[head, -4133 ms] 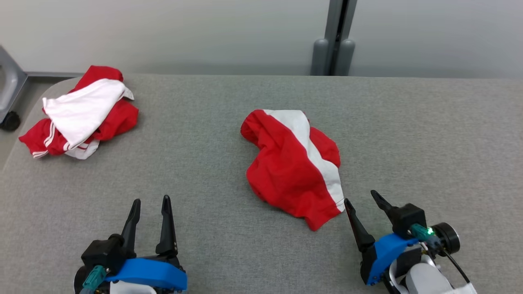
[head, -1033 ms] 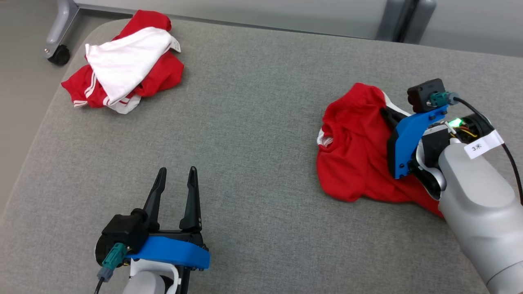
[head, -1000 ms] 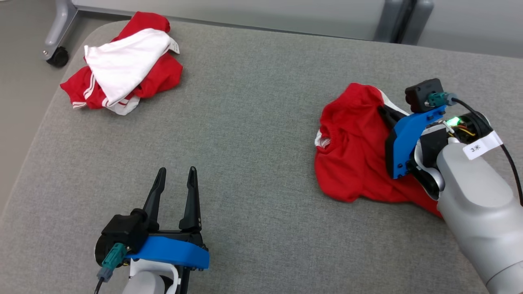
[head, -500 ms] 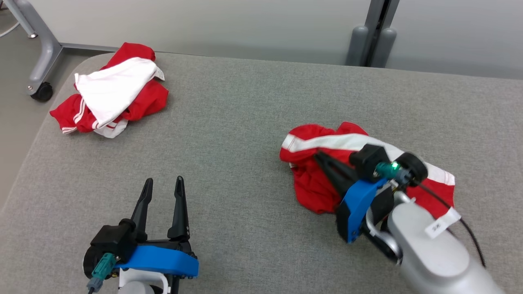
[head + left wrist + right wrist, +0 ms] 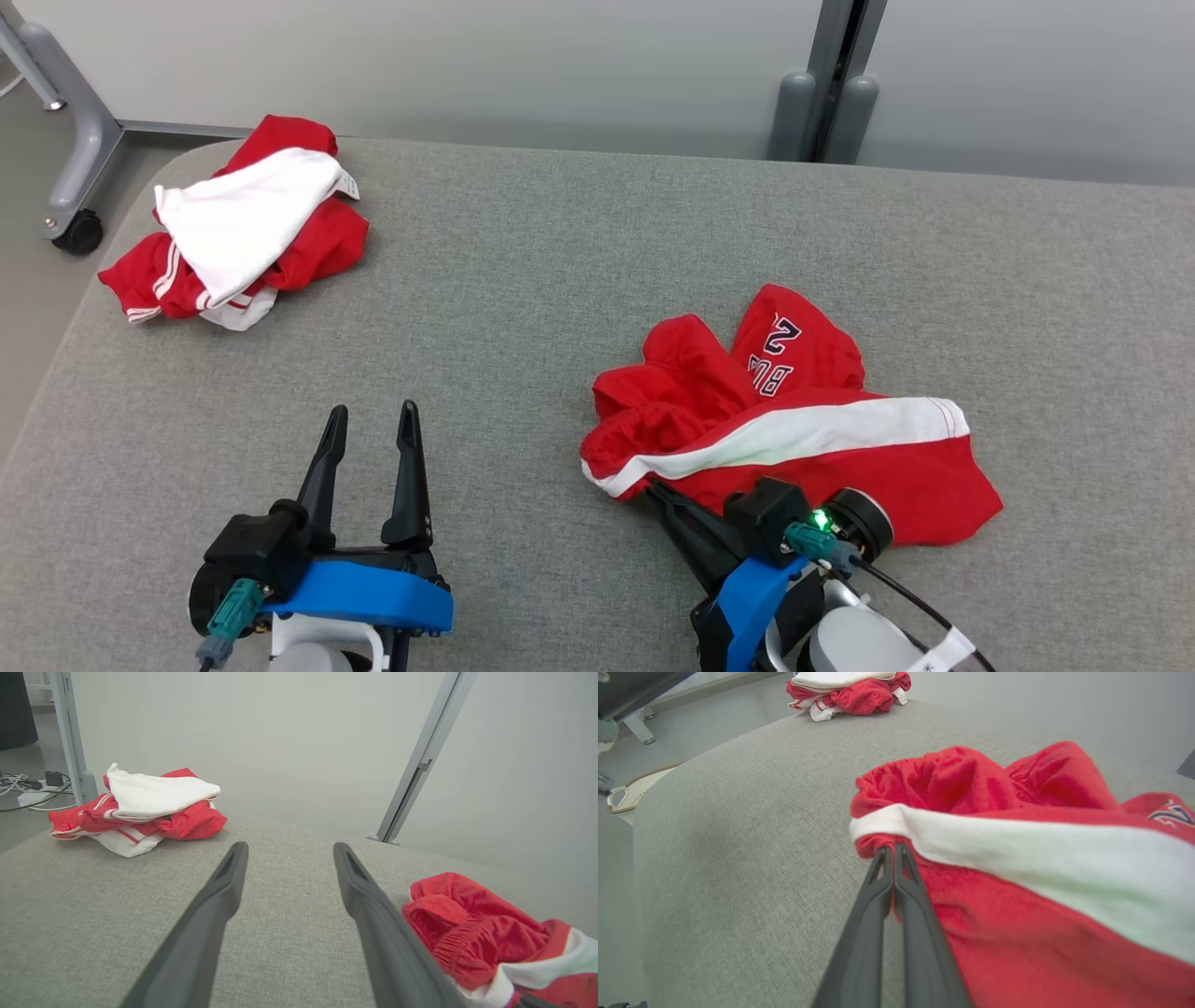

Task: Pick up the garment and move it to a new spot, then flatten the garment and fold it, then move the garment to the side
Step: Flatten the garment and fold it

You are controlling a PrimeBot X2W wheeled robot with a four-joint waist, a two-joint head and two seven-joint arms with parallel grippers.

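Grey woven cloth covers the bench (image 5: 560, 280). At four o'clock on it lies the red garment (image 5: 794, 439), white-striped and crumpled. It looks soft, light and floppy, so it will likely sag, and a hem or waistband edge is the best hold. A second red-and-white heap (image 5: 233, 224) sits at ten o'clock. The right end effector (image 5: 653, 492) is clamped on the garment's seven-o'clock edge, while the left end effector (image 5: 369, 415) stands apart and empty.

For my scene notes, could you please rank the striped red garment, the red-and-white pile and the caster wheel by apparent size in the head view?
1. striped red garment: largest, though it lies nearer the camera.
2. red-and-white pile: smaller, but farther back, so true size is unsure.
3. caster wheel: clearly smallest.
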